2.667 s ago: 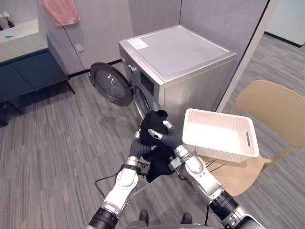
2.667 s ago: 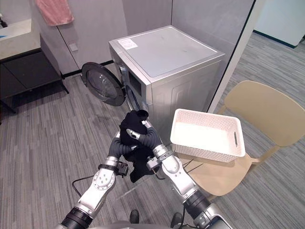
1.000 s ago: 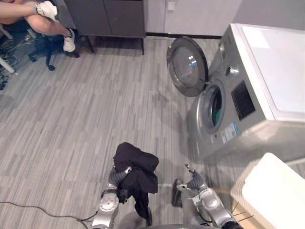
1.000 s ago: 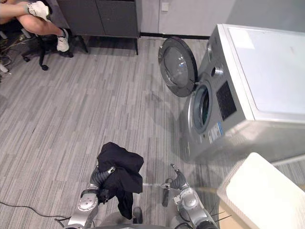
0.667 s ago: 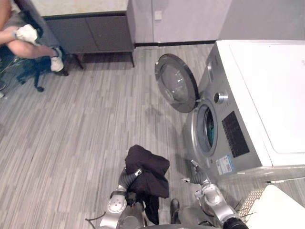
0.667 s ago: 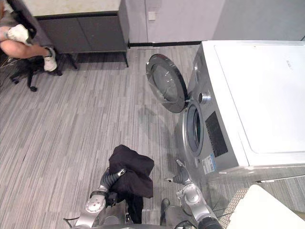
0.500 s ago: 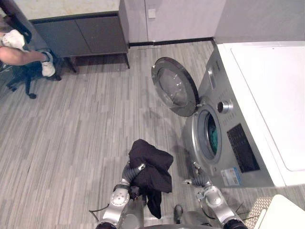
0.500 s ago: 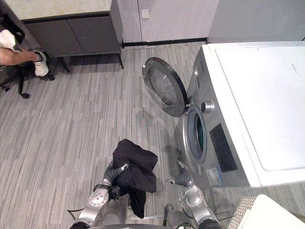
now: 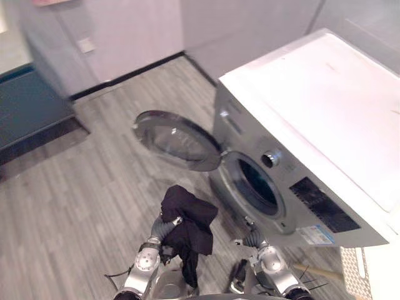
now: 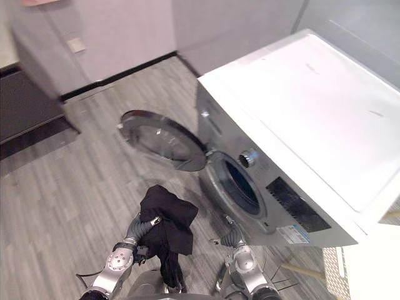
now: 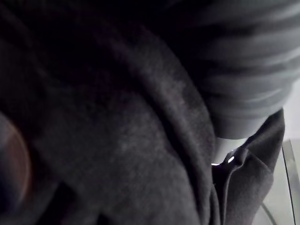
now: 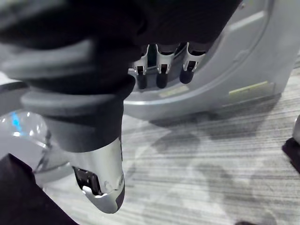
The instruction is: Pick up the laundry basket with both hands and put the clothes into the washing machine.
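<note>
A black garment (image 9: 188, 220) hangs bunched over my left hand (image 9: 164, 229), low in the middle of the eye views; dark cloth (image 11: 117, 140) covers the left wrist view. The silver washing machine (image 9: 312, 112) stands to the right. Its round door (image 9: 178, 140) is swung open toward the left, and the dark drum opening (image 9: 254, 185) faces me. My right hand (image 9: 253, 239) sits low just in front of the drum, empty, with straight fingers (image 12: 161, 75) pointing at the machine's front panel (image 12: 225, 61). A corner of the white perforated basket (image 9: 351, 262) shows at the lower right.
A dark cabinet (image 9: 28, 112) stands at the far left against the wall. Grey striped floor (image 9: 81, 200) stretches between it and the washer. The open door juts out over the floor ahead of my left hand.
The camera has swung, so the washer and its open door now lie closer and more central. My left hand still carries the black garment; the right hand stays low and open.
</note>
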